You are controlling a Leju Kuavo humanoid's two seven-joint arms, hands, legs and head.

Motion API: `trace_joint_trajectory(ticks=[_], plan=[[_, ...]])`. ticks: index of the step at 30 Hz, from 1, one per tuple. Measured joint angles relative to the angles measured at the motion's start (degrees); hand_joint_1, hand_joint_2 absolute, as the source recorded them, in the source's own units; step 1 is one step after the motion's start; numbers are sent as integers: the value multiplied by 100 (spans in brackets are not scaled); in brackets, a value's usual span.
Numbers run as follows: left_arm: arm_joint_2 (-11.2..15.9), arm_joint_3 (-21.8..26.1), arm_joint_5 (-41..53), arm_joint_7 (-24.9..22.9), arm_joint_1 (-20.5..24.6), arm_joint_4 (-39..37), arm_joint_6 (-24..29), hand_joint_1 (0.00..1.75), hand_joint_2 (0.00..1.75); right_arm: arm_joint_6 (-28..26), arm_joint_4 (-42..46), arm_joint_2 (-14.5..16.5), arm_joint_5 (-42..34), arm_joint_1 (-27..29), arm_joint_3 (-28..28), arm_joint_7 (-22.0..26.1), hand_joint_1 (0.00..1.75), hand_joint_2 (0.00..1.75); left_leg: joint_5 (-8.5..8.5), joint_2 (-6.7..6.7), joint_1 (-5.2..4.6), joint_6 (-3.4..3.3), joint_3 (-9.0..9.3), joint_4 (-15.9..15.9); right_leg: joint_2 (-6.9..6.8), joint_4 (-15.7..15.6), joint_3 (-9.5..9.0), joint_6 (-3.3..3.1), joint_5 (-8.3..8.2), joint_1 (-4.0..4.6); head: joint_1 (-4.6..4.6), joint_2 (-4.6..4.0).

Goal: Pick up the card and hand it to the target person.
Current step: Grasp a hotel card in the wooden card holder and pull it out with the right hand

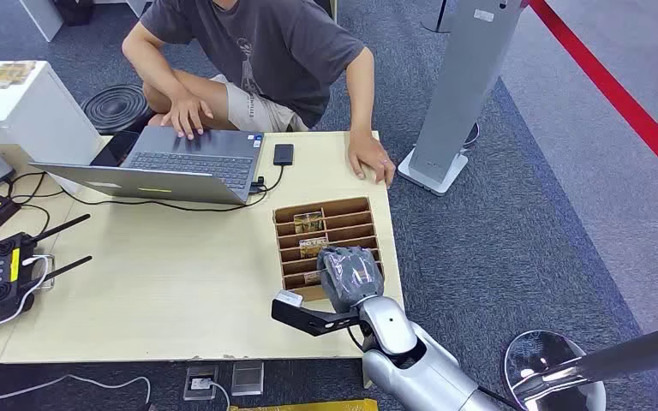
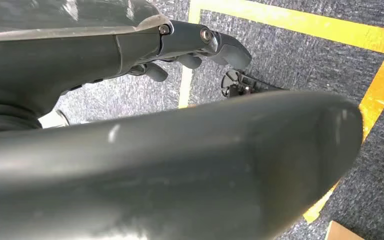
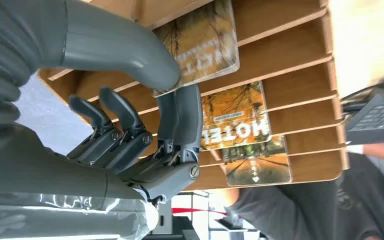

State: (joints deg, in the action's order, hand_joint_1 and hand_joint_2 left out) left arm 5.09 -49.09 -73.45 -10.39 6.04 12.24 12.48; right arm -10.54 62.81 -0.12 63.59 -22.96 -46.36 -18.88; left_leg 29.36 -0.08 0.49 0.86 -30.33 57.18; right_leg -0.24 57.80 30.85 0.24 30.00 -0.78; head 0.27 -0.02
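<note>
The right hand (image 1: 347,274) hangs over the near end of the slotted wooden card rack (image 1: 368,208), thumb and fingers (image 3: 182,115) pinching the edge of a hotel card (image 3: 200,42) in its slot. Two more cards (image 3: 235,125) sit in the slots beyond. A person's hand (image 1: 370,160) rests on the table (image 1: 171,282) near the rack, beside a laptop (image 1: 188,163). The left hand (image 2: 195,47) hangs over carpet, fingers loosely curled, holding nothing.

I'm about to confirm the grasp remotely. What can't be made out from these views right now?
- Head view: the right hand covers the near slots of the card rack, partly hiding the nearest card.
- Right wrist view: the thumb overlaps that card's edge; whether it is pinched cannot be told.
- Left wrist view: the left hand's own thumb hides much of the carpet.
- Head view: card print too small.
</note>
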Motion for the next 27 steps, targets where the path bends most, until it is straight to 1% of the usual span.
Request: trace_joint_trajectory(ticks=[5,10,16,22,27], plan=[[0,0,0,38,-5,0,-13,0,0,-199,181,-71,89,99,110,-30,175,175,0,0,0,0,-1,0,0,0,1,0,0,0,0,0],[0,0,1,52,-11,0,-30,0,0,-460,594,-223,224,235,364,-78,175,175,0,0,0,0,-3,1,0,0,2,0,0,0,3,0],[0,0,1,61,-13,0,-35,0,0,-600,1082,-381,331,320,675,-77,175,175,0,0,0,0,-2,1,0,-1,2,0,0,0,-1,0],[0,0,7,67,-12,0,-35,0,0,-764,1554,-489,485,364,920,16,175,175,0,0,0,0,-3,1,0,-1,3,0,0,0,-2,0],[0,0,34,67,-12,0,-39,0,0,-899,2120,-569,833,342,1081,173,175,175,0,0,0,0,-4,1,0,-1,3,0,0,0,-1,0]])
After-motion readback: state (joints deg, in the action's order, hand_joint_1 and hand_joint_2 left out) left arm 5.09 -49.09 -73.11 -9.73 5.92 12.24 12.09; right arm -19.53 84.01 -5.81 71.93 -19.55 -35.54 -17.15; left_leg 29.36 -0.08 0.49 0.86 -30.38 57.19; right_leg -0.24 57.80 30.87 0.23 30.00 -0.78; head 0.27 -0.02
